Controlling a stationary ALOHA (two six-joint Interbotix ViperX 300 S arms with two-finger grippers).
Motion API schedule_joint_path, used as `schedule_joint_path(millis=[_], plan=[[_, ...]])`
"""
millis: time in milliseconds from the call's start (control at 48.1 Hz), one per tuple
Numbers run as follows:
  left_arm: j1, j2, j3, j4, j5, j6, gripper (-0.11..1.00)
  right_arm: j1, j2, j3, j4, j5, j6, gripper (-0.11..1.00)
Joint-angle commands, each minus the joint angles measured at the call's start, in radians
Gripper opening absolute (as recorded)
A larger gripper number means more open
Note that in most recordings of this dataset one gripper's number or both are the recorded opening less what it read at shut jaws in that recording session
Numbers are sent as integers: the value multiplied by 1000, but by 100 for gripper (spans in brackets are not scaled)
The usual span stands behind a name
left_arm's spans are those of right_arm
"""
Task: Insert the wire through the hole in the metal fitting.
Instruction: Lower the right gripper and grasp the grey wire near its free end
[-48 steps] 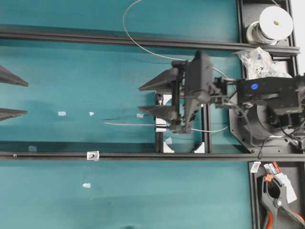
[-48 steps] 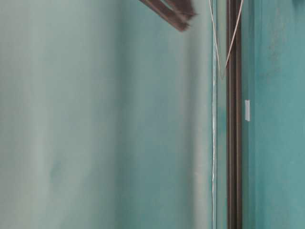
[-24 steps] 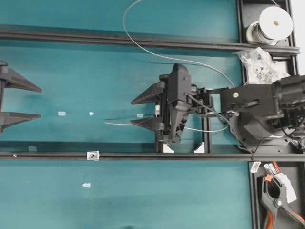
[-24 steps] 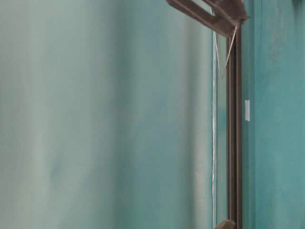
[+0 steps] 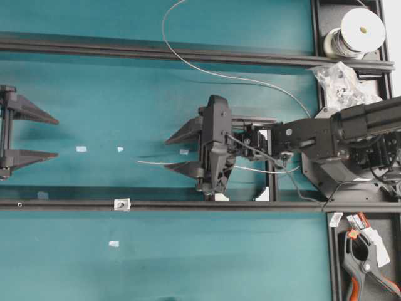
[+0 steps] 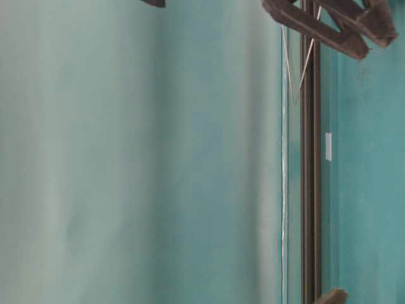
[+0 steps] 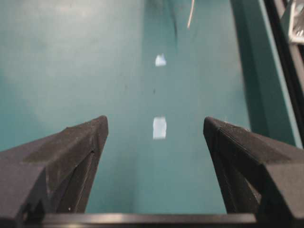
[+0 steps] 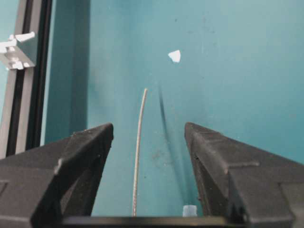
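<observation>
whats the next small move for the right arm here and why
Probably lower the right gripper onto the wire and close. In the right wrist view its jaws stand open with the wire's free end lying between them on the table, unheld. The metal fitting sits on the rail, apart, so the wire likely needs grasping first.

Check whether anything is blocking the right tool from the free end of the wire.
Nothing visible does. The wire lies on bare table between the open fingers of the right tool; only a small white scrap sits beyond its tip.
</observation>
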Motion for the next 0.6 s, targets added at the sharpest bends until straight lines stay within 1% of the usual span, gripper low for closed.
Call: schedule_joint_path(millis=[0, 208, 416, 582], plan=[[-3, 18, -12, -3, -20, -11, 89, 6, 11, -20, 3, -34, 5, 74], [-3, 57, -29, -3, -61, -54, 89, 8, 54, -40, 3, -37, 35, 73], [-3, 74, -38, -3, -64, -57, 89, 9, 71, -41, 3, -32, 49, 73], [-2, 74, -37, -3, -63, -57, 89, 14, 81, -54, 2, 21, 49, 73]])
